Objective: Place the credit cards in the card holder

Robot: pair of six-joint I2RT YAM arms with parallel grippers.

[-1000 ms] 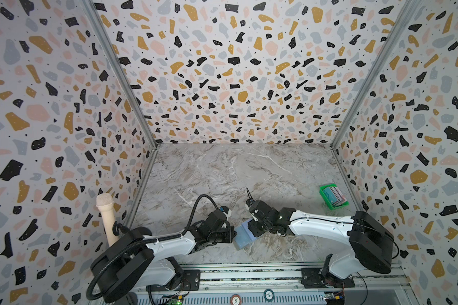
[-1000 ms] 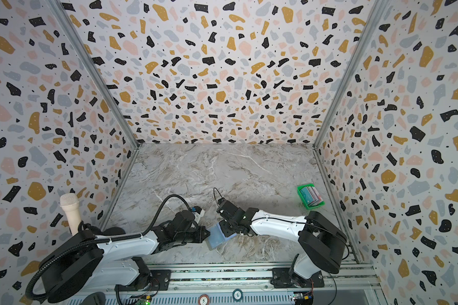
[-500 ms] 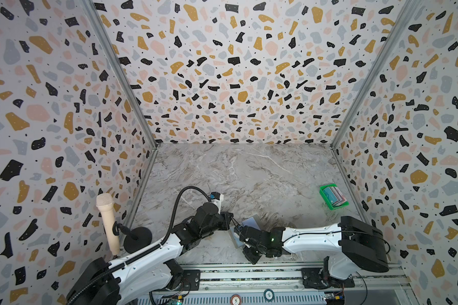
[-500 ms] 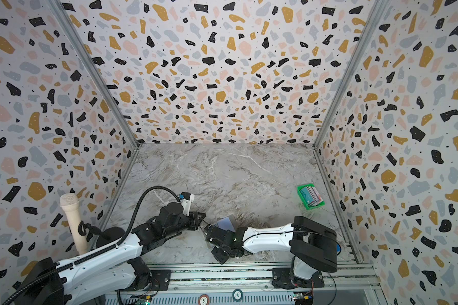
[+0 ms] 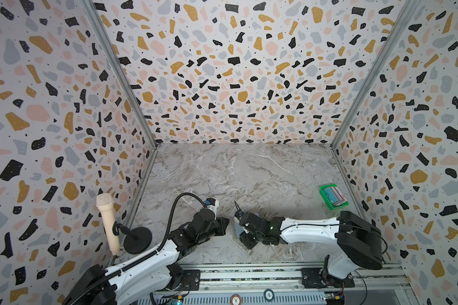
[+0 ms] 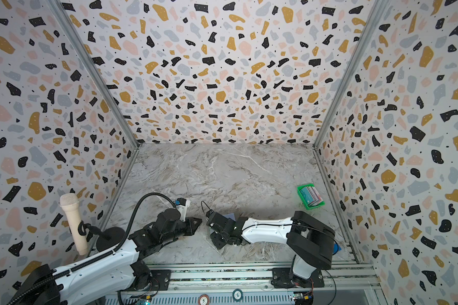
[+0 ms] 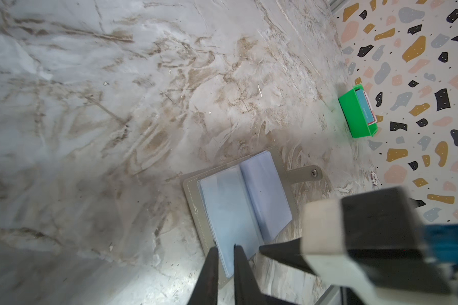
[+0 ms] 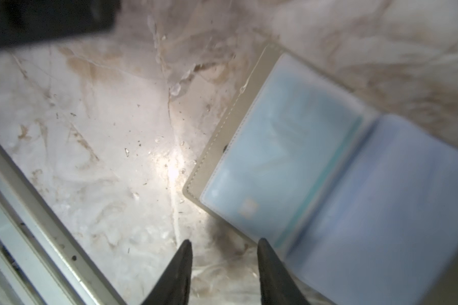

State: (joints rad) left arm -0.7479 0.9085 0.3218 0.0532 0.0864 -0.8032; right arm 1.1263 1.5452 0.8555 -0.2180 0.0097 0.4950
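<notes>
**Holder open at front, cards in tray**

Top views: flat grey-taupe folding card holder (image 5: 237,229) at the front of the marbled grey tabletop (image 5: 249,171), mostly hidden by the right arm. Mixed-colour plastic credit cards (image 5: 335,196) sit in a small bright-green plastic tray (image 5: 324,192) by the right wall, well apart.

Left wrist: holder lies open, clear pockets up. Left gripper (image 7: 225,248) is over its corner, fingers narrowly apart, clamping nothing.

Right wrist: right gripper (image 8: 224,241) is beside the holder, fingers spread, empty.

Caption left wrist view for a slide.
Grey folding card holder open on marble table, left gripper at its edge; green plastic tray holds coloured cards.
</notes>
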